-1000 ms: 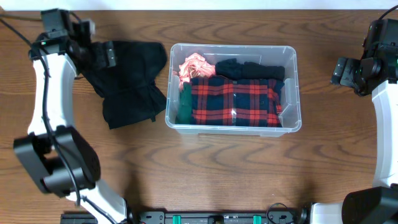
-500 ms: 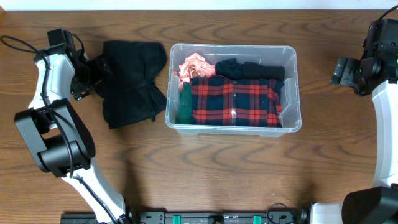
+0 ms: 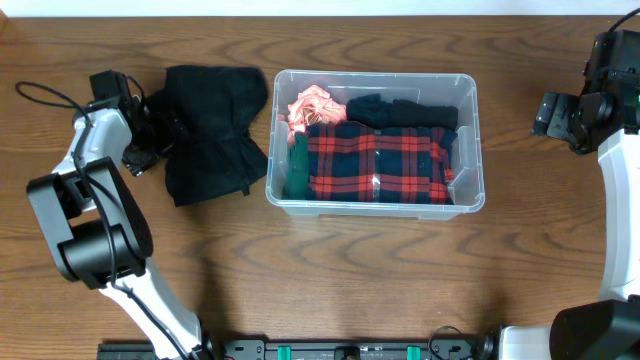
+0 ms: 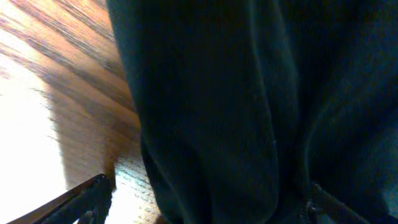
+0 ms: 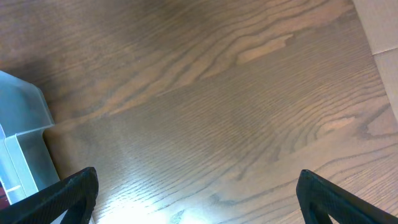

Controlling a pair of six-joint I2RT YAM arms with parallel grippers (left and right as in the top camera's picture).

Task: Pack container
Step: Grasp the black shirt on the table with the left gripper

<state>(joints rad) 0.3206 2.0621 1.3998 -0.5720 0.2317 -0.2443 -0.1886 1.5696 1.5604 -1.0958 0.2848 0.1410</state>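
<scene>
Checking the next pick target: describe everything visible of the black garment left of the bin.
The black garment is soft, matte dark cloth, crumpled in loose folds, lying on the wooden table just left of the container; whether they touch is unclear. The open left gripper sits at its left edge, jaws spread either side of a fold, not closed on it.

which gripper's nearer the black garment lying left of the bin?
Left. The left gripper is open at the black garment's left edge; the right gripper sits far off, beyond the container's other side.
</scene>
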